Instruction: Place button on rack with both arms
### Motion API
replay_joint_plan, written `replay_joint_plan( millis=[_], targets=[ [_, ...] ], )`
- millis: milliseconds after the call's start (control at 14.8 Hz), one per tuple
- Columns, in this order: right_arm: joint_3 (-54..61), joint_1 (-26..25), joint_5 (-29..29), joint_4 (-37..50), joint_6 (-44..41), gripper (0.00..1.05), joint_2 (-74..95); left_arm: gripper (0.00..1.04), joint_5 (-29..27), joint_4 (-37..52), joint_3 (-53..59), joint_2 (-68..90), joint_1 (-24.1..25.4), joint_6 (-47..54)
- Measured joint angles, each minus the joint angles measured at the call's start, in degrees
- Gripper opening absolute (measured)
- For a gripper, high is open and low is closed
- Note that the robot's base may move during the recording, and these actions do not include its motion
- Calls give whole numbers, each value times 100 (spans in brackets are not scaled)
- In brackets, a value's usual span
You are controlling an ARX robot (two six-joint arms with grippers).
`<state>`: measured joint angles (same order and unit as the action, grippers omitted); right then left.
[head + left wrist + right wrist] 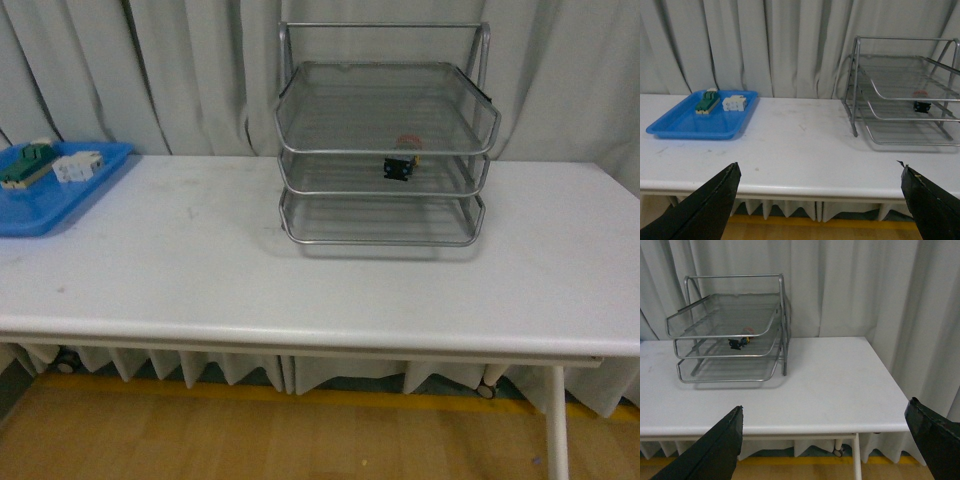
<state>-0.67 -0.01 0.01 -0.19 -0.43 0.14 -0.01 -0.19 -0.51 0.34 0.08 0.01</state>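
At the far left edge of the front view, one blue tray (45, 205) holds two small parts. Broad bare tabletop (200, 270) stretches rightward to one rack (385, 150), upper centre, with one button (402, 160) on its middle tier. Left gripper (820, 200) and right gripper (832, 442) both gape wide, empty.

Pale pleated curtains (150, 70) back a white table (300, 290) over wooden floor (250, 440).
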Motion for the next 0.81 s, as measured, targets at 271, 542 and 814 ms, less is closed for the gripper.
replay_joint_plan(
  millis=[271,542,814],
  targets=[
    [0,0,-2,0,0,98,0,98,0,0,0,0,0,2],
    [0,0,0,0,0,98,0,98,0,0,0,0,0,0],
    [0,0,-2,0,0,98,0,98,0,0,0,0,0,0]
  ],
)
